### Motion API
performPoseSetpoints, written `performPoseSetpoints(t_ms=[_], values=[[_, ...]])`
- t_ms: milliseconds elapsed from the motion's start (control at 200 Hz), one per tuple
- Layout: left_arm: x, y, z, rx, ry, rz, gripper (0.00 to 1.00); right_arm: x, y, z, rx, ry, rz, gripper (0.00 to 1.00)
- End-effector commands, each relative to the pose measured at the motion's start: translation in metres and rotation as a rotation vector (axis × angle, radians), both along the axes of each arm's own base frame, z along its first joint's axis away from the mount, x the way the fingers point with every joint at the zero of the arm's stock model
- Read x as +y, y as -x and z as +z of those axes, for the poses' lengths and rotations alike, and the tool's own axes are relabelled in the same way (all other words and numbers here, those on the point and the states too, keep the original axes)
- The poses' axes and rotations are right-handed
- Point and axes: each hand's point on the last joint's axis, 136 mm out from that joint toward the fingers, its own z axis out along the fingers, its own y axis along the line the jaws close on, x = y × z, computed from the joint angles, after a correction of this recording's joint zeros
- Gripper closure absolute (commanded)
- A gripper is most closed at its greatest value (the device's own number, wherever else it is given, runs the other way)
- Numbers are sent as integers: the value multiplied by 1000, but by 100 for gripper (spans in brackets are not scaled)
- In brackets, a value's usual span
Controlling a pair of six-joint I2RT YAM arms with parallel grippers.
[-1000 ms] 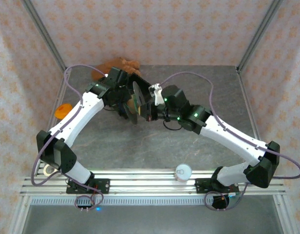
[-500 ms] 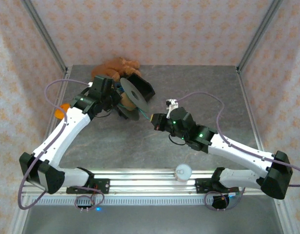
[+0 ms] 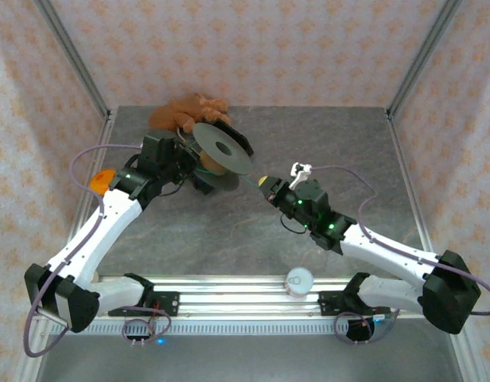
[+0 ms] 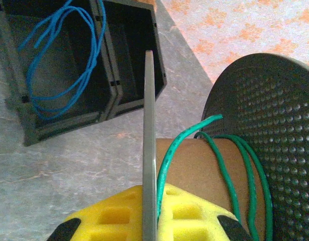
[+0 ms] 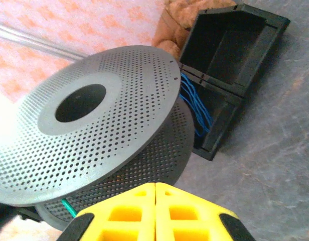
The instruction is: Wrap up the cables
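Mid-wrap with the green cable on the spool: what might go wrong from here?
The left gripper pinches only the thin flange of the tilted spool; it may slip or twist.
The green cable lies in few loose turns, one end sticking up free; they may spring off the core.
The blue cable in the black bin lies right behind the spool and may snag.

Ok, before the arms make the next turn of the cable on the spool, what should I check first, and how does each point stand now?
1. Left pincer shut on the rim of the grey perforated spool: ok.
2. Thin green cable lies in turns on the brown cardboard core: ok.
3. Right pincer shut: ok.
4. Right pincer grips the green cable: cannot tell.
5. Thin blue cable wound: not ok, it lies loose in the black plastic bin.
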Motion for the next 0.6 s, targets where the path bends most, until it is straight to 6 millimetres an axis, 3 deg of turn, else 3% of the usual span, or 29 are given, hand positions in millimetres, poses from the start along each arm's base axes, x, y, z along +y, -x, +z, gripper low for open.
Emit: performPoseSetpoints(t_ms=[0,300,596], values=[[-4,-13,61,-207,178,21,100,-4,-11,2,32,-122,-20,100],[-27,-4,72,-240,257,-112,100,-16,-39,-1,91,-257,-31,100],[-55,9,80,-261,283,-304,100,-29,-62,10,119,-335,-19,100]])
